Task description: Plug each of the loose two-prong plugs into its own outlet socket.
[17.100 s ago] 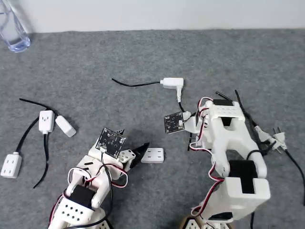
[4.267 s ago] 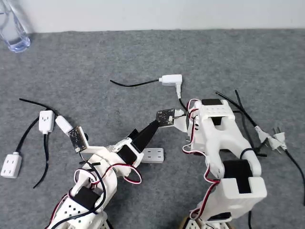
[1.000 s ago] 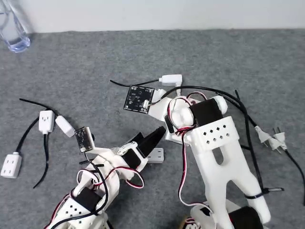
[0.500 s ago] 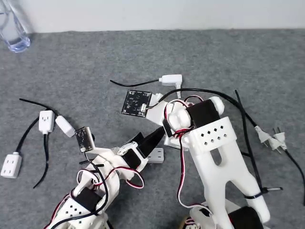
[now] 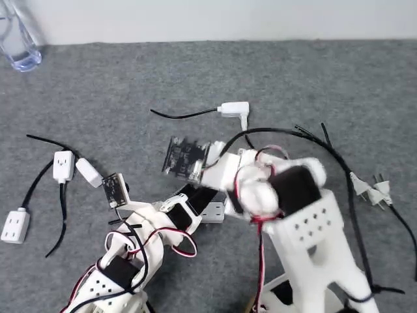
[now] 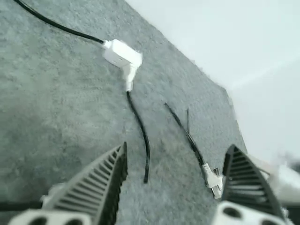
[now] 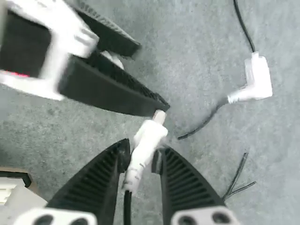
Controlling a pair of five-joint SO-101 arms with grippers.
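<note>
We hold one plug, with sockets and spare plugs spread on the grey mat.
High view: the white outlet block (image 5: 215,214) lies mid-table under our arms, and loose two-prong plugs (image 5: 370,189) lie far right. Left wrist view: our left gripper (image 6: 171,183) gapes wide, holding nothing. Right wrist view: our right gripper (image 7: 140,151) clamps a white plug (image 7: 150,133) just beside the left gripper's black fingers.

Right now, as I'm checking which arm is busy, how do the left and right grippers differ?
The left gripper is spread wide open; the right gripper is closed. The left gripper holds nothing, while the right gripper clamps a white plug with a dark cord. Both are black and ribbed, and both sit above the grey carpet.
</note>
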